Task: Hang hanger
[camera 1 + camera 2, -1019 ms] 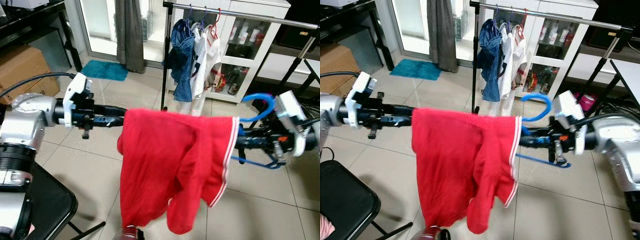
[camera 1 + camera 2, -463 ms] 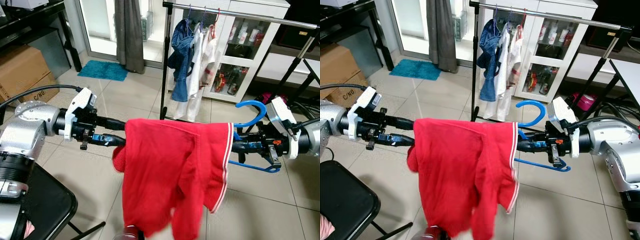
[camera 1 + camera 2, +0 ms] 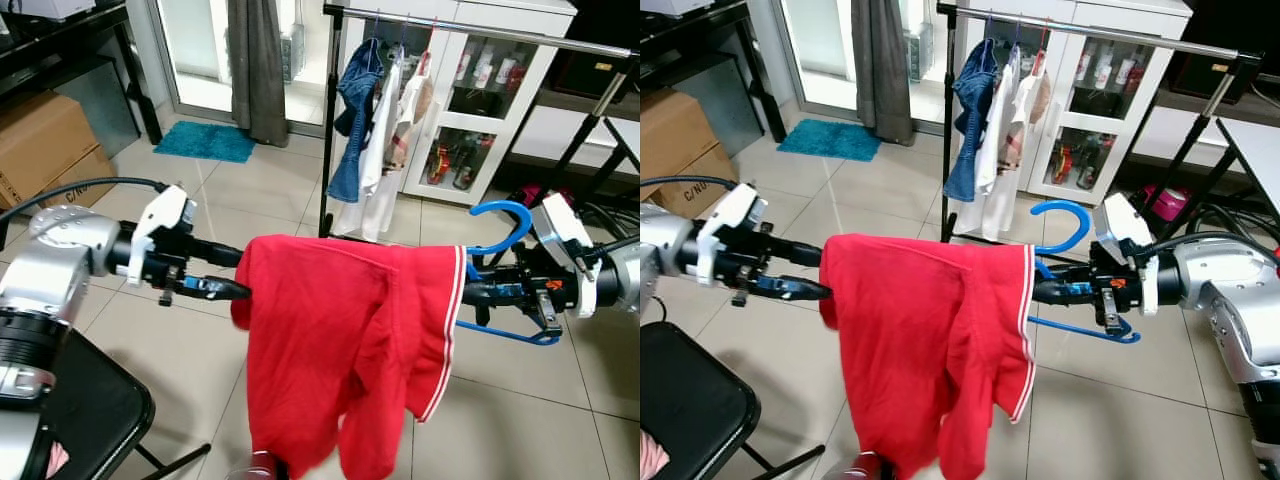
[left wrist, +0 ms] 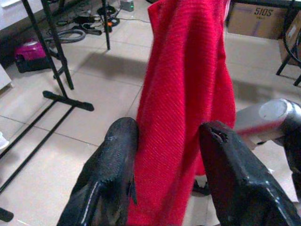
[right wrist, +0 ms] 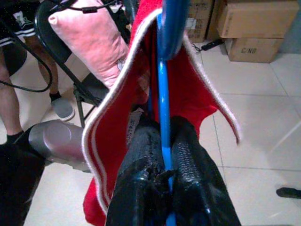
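Behind the red garment (image 3: pixel 345 350), most of the blue hanger (image 3: pixel 505 215) is hiding. The right gripper (image 5: pixel 162 155) is clamping the hanger; the left gripper (image 4: pixel 164 141) is straddling the cloth, fingers apart.

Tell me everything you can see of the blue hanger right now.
The blue hanger looks like thin plastic, with a thick curved hook rising above the right gripper, whose fingers are shut on its shaft. It is held roughly level before the robot. A red garment with white-striped trim is draped over it, hiding its far end. The left gripper stands open around the cloth's other side.
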